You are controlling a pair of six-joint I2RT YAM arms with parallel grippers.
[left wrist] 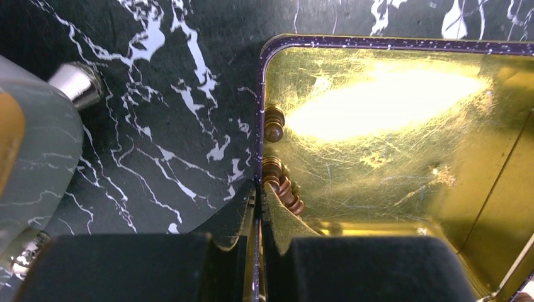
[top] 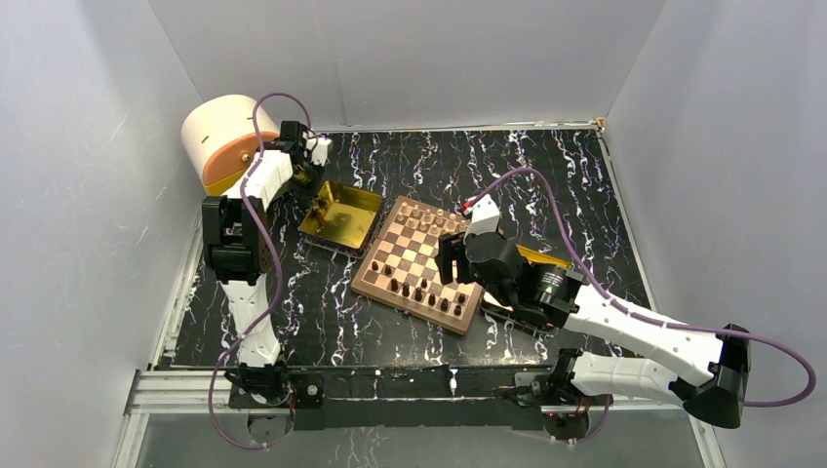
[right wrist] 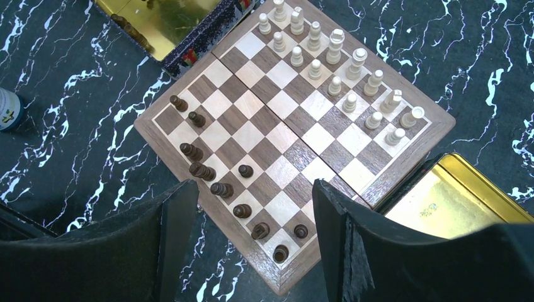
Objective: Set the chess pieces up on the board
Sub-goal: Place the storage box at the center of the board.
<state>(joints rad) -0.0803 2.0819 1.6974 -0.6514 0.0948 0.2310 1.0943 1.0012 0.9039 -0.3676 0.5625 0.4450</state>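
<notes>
- The board (top: 417,261) lies askew in the middle of the black marbled surface (top: 585,185), with a gold tray (top: 356,210) just beside its left edge and a second gold tray (right wrist: 441,204) tucked against its right edge
- Two rows of light chess pieces (right wrist: 334,69) stand along the board's far edge, and dark chess pieces (right wrist: 201,170) form a patchy line along its near edge
- A few loose dark pieces (left wrist: 286,192) lie inside the first gold tray, against its wall
- The right end effector (right wrist: 255,189) hovers released over the board's right side, nothing between its fingers
- The left end effector (left wrist: 258,189) is clenched astride that tray's wall; whether it pinches the wall I cannot tell
</notes>
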